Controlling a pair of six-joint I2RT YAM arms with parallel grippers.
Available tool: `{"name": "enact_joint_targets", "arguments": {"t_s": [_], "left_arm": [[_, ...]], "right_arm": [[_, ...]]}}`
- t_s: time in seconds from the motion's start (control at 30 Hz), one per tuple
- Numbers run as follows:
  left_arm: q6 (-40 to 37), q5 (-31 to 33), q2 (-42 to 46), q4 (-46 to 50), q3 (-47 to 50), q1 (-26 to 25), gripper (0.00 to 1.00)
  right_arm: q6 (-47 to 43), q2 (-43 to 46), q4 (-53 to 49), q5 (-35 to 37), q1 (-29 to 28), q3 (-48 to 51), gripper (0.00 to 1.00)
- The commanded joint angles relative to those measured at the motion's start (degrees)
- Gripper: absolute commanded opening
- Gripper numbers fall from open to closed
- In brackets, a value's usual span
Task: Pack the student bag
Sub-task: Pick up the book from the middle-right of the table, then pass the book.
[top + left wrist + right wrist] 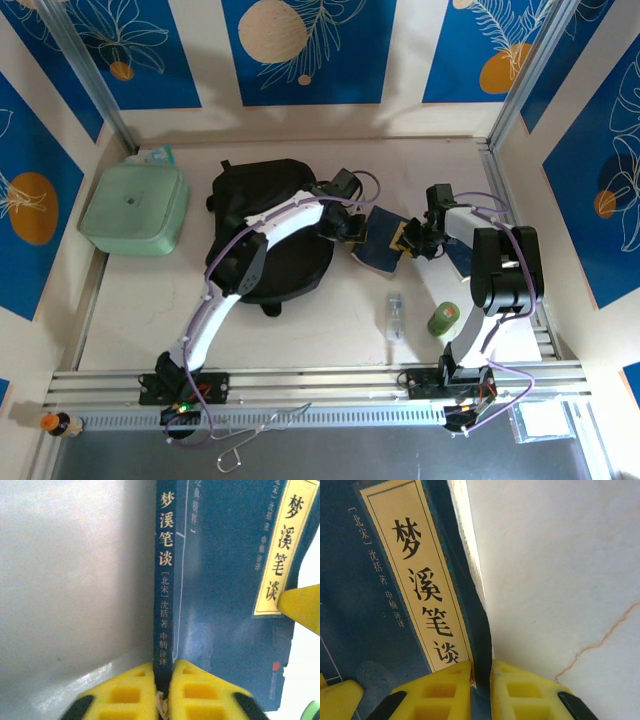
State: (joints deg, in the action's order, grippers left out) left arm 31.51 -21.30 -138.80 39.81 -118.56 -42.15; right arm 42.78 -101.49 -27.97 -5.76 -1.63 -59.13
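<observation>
1. Left gripper is closed on the spine of a blue book, with one yellow pad on each side of the spine.
2. Right gripper is letting go of the opposite edge of the same book. It seems to have held the front cover only, but the view is too close to be sure.
3. Seen from above, the book is between both grippers, just right of the student bag.
4. The student bag lies at the middle-left of the table, partly under the left arm.
5. A pale green container sits apart, to the left of the bag.
</observation>
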Motion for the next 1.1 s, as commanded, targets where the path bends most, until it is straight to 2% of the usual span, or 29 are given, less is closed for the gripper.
{"name": "enact_joint_targets", "arguments": {"t_s": [0.0,0.07,0.13,0.23,0.43,0.57,0.7,0.9,1.07], "left_arm": [[-0.5,-3.3,3.8,-1.0,-0.4,-0.2,0.0],[-0.9,-2.8,5.6,-1.7,0.7,0.2,0.0],[-1.3,-1.0,8.7,-2.7,2.9,0.8,0.0],[-2.7,3.5,14.2,-3.7,7.0,1.8,0.0],[-0.2,7.9,27.6,-12.3,20.8,5.8,0.0],[5.4,10.4,36.8,-22.1,32.9,9.2,0.0],[13.8,13.0,45.5,-33.4,45.3,12.6,0.0],[25.4,20.7,52.9,-43.6,58.7,15.5,0.0],[36.7,29.1,57.1,-49.5,67.6,15.5,0.0]], "right_arm": [[-0.8,0.3,-1.7,-1.2,-0.2,-1.2,0.18],[-0.8,1.4,-1.9,-1.0,-0.1,-1.4,0.26],[-0.9,2.8,-3.0,-0.8,0.0,-2.2,0.43],[-0.7,5.5,-3.7,-1.7,0.1,-2.9,0.6],[2.0,11.7,5.2,-12.2,0.1,0.6,0.76],[8.3,14.3,17.8,-21.5,-0.7,5.8,0.81],[13.9,15.7,26.5,-24.1,-4.7,8.2,0.83],[23.6,15.8,40.0,-23.5,-12.5,10.7,0.86],[27.8,14.4,42.0,-15.9,-19.7,10.1,0.86]]}}
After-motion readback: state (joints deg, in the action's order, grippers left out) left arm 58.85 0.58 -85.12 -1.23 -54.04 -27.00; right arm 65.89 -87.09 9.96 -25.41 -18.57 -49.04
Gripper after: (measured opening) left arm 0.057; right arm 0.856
